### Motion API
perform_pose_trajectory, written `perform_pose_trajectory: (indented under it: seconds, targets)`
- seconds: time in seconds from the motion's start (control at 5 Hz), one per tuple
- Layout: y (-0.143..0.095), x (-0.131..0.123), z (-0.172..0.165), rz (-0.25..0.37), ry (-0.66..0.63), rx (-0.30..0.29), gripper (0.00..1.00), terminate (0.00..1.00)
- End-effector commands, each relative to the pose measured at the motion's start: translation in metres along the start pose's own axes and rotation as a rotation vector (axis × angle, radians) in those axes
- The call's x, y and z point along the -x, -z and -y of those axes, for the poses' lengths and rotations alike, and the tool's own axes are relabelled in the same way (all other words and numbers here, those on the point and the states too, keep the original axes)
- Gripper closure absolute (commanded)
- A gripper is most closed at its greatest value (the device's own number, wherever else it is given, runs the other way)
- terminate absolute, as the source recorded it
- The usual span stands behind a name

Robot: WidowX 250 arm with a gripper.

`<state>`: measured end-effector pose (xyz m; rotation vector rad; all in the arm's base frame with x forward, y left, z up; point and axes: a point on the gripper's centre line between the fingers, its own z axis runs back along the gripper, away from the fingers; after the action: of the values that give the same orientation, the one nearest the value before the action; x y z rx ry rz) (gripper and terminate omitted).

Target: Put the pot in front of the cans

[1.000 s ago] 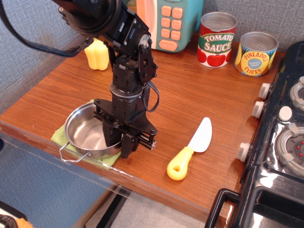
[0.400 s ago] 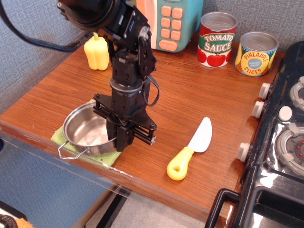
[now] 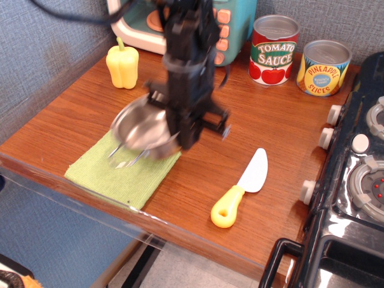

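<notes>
hand [image 3: 180, 135]: clamped on pot rim, blurred | pot [image 3: 141, 129]: tilted, off the desk [image 3: 72, 129], above green cloth [image 3: 120, 171] | cans [image 3: 297, 57]: back right, well apart from pot | knife [image 3: 240, 189]: right of cloth

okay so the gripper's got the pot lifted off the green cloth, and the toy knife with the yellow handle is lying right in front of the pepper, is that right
Not quite. The knife lies nowhere near the pepper; it sits close to the stove, below the cans, as the observation.image view shows. The rest holds: the gripper has the pot tilted, lifted above the green cloth.
</notes>
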<state>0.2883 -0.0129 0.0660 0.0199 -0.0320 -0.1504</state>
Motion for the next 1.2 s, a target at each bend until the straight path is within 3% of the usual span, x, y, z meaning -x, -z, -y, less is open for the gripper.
perform_pose_trajectory:
  seconds: [0.0, 0.4, 0.8, 1.0]
  targets:
    - [-0.001, -0.062, 0.018, 0.029, 0.021, 0.006, 1.00, 0.00]
    - [0.031, -0.107, 0.037, -0.020, 0.057, -0.033, 1.00, 0.00]
    - [0.040, -0.119, 0.052, -0.025, 0.105, -0.044, 1.00, 0.00]
    - [0.036, -0.116, 0.051, -0.019, 0.102, -0.047, 0.00, 0.00]
